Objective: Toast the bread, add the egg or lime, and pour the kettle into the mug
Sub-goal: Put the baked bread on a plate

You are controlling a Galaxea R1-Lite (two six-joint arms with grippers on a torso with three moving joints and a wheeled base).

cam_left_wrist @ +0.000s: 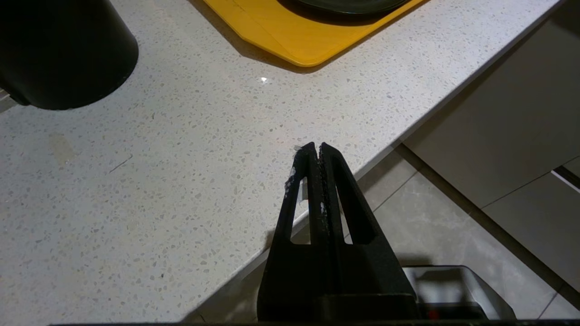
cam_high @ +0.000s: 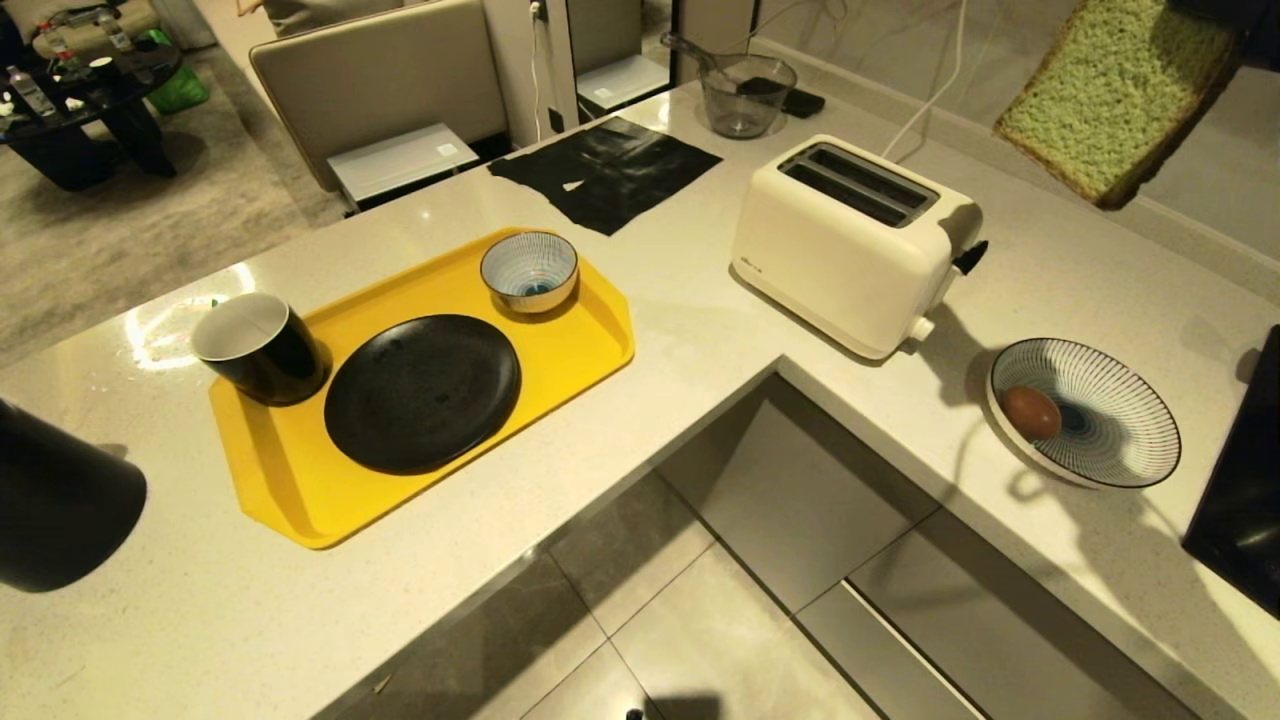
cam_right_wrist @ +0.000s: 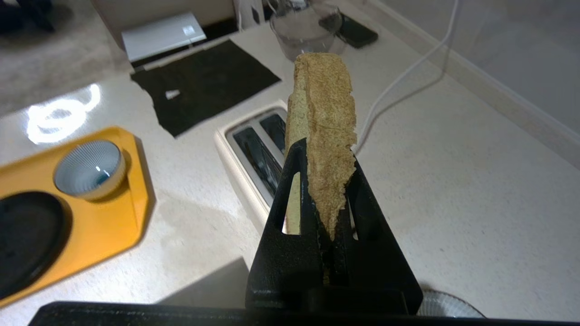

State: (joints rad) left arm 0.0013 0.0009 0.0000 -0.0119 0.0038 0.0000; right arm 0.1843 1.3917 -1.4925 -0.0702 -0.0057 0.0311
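Note:
My right gripper (cam_right_wrist: 327,151) is shut on the bread (cam_right_wrist: 324,99), a thick slice with a green face, held on edge in the air. In the head view the bread (cam_high: 1115,95) hangs above and to the right of the white toaster (cam_high: 855,240), whose two slots are empty. A brown egg (cam_high: 1031,413) lies in the wide striped bowl (cam_high: 1085,425). The black mug (cam_high: 258,345) stands on the yellow tray's (cam_high: 300,480) left corner. The black kettle (cam_high: 55,500) is at the far left. My left gripper (cam_left_wrist: 316,147) is shut and empty over the counter's front edge. No lime is in view.
On the tray are a black plate (cam_high: 422,392) and a small striped bowl (cam_high: 529,270). A black mat (cam_high: 605,170) and a glass jug (cam_high: 745,95) lie behind. A white cable (cam_right_wrist: 408,77) runs from the toaster to the wall. A black hob (cam_high: 1240,500) sits at the right edge.

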